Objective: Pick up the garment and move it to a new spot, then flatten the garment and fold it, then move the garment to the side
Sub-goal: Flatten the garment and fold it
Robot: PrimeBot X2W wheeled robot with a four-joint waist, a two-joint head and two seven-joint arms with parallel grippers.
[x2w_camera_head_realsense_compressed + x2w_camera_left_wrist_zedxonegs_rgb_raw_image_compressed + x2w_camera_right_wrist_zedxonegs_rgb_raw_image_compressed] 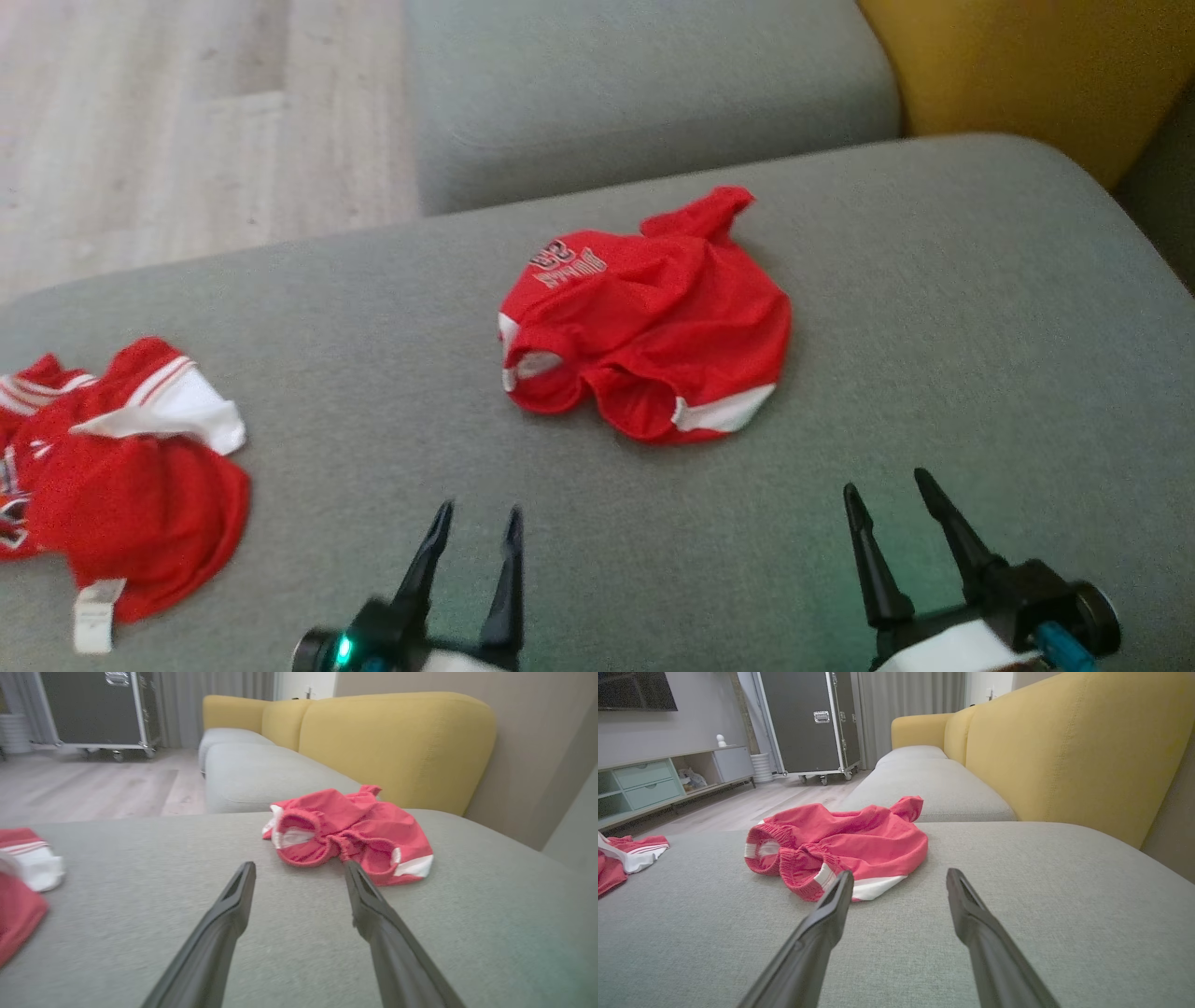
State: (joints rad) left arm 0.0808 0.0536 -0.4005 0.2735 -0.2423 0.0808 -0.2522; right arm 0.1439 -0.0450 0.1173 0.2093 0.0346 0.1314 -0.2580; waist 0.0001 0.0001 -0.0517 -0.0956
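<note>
Left end effector (481, 509) is held low above the grey sofa seat (934, 327). Its two dark fingers are spread apart with nothing between them and point forward along the cushion. The right end effector (884, 480) is beside it on the robot's right, with its fingers likewise parted and empty and aimed the same way. The red garment (653, 317), with white trim and gathered openings, lies crumpled on the seat. It is ahead and to the right of the left end effector, ahead and to the left of the right one, and touches neither. A second red-and-white garment (121, 467) lies off to the left of the left end effector. A yellow backrest (1008, 65) rises far ahead of the right end effector.
</note>
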